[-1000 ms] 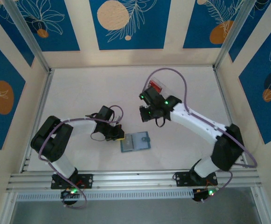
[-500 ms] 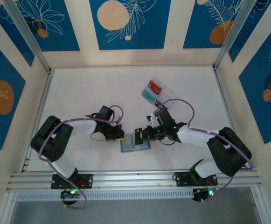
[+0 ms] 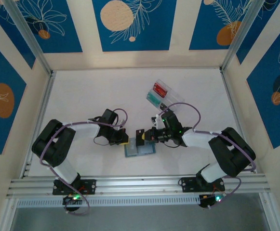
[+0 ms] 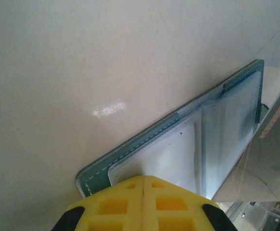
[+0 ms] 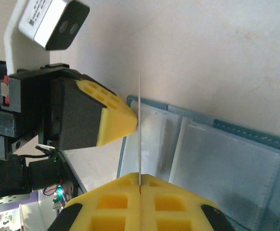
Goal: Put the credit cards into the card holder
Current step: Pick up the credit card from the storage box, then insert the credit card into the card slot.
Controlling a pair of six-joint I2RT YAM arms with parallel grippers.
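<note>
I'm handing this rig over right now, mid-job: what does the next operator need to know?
Left end effector: shut, tips on the open card holder's left edge, apparently pinning it.
Right end effector: shut on a dark card, poised over the holder.
Done: one card picked up; none visibly slotted.
Left: insert it, then the red card and green card in the clear tray.

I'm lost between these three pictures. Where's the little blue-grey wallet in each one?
Top external: the card holder lies open, lower middle of the picture.
Left wrist: it runs diagonally, bottom centre to upper right.
Right wrist: it spreads across the lower right.
Shared landmark: the left gripper, its yellow tip at the holder's edge.
</note>
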